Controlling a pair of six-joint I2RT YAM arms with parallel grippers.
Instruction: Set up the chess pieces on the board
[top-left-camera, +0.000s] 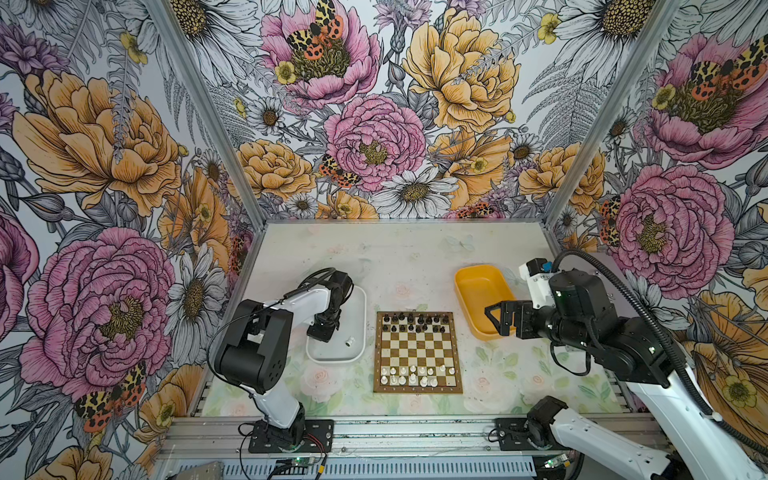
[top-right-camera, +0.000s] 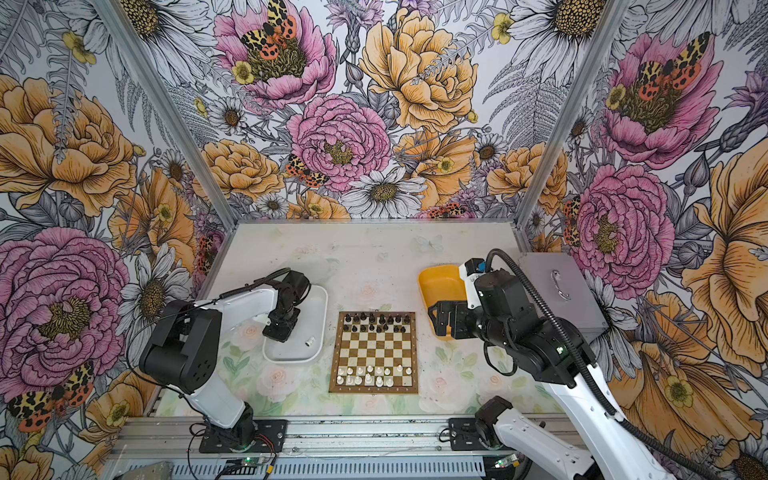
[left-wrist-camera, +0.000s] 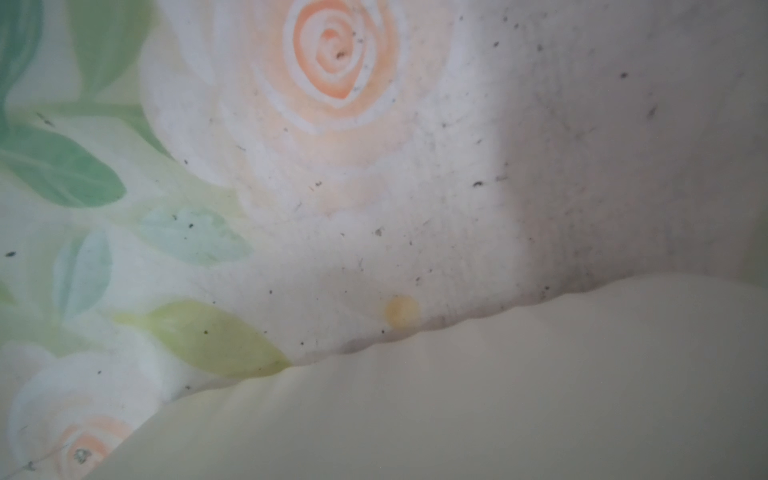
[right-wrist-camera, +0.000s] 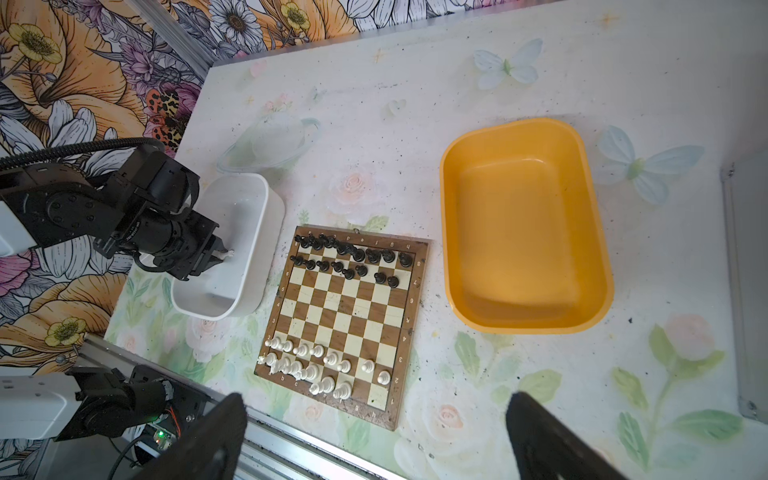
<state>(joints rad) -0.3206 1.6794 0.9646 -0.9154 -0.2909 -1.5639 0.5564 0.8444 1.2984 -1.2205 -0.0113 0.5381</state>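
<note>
Pick step: left end effector (right-wrist-camera: 216, 255) in white tray (right-wrist-camera: 266, 199), looks clamped on white piece (right-wrist-camera: 227, 252), view poor. Right end effector (top-left-camera: 492, 320) jaws apart. Next: lift clear, set upright on board (right-wrist-camera: 345, 307).

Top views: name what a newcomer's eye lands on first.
Loud floral wallpaper wraps the cell on three sides. At centre sits the board, black pieces along its far rows, white pieces along its near rows. A white tray lies to its left under the left arm, an empty yellow tray to its right.
</note>
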